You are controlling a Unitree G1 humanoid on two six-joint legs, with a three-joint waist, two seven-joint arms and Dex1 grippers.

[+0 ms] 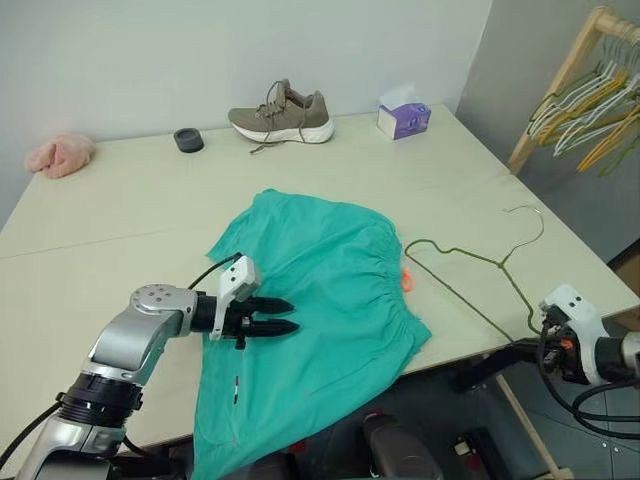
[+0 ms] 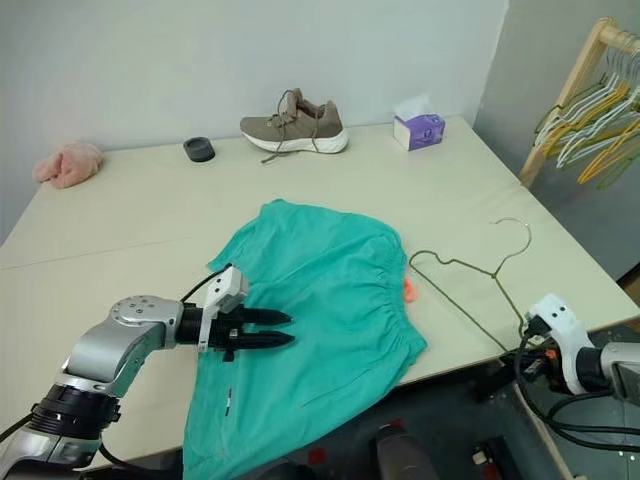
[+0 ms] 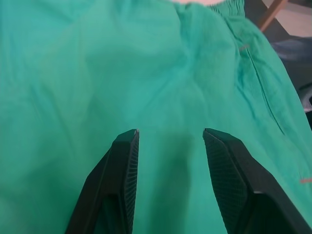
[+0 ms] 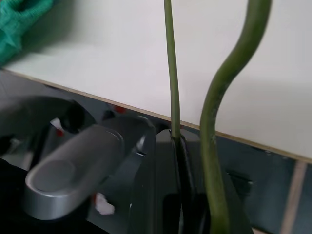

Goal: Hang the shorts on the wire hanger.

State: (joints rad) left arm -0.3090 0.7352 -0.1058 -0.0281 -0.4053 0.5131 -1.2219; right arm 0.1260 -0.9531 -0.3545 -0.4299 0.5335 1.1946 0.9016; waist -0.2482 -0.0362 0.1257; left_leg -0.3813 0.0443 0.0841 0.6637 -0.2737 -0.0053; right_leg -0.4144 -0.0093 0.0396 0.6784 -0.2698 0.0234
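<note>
Shorts (image 1: pixel 320 290), large, teal-green fabric, gathered elastic waistband with a small orange tag (image 1: pixel 406 280): lying spread at the centre of the frame on the pale counter (image 1: pixel 120 215), lower edge draped over the near counter edge. Judged light, soft and limp, likely to sag and slide on a thin wire; best taken at the waistband, where the gathered elastic gives a firmer fold to pinch.

Wire hanger (image 1: pixel 470 268), thin olive-grey bare wire, triangular with curved hook: held tilted over the counter just right of the shorts, hook toward the upper right, lower corner reaching the counter edge at lower right. Judged stiff but springy and slippery.

Right end effector (image 4: pixel 183 146), lower right of the frame: closed tight on the wire hanger at the counter edge, wrist pitched downward.

Left end effector (image 1: pixel 272 317), lower left of centre: black fingers half parted, holding nothing, pointing nearly level across the shorts toward the right, low over the cloth; contact cannot be told.

Beyond: brown sneaker (image 1: pixel 282 112), purple tissue box (image 1: pixel 404 117), black round object (image 1: pixel 188 140), pink fluffy cloth (image 1: pixel 60 155) along the top; wooden rack of yellow and white hangers (image 1: pixel 590 105), upper right.
</note>
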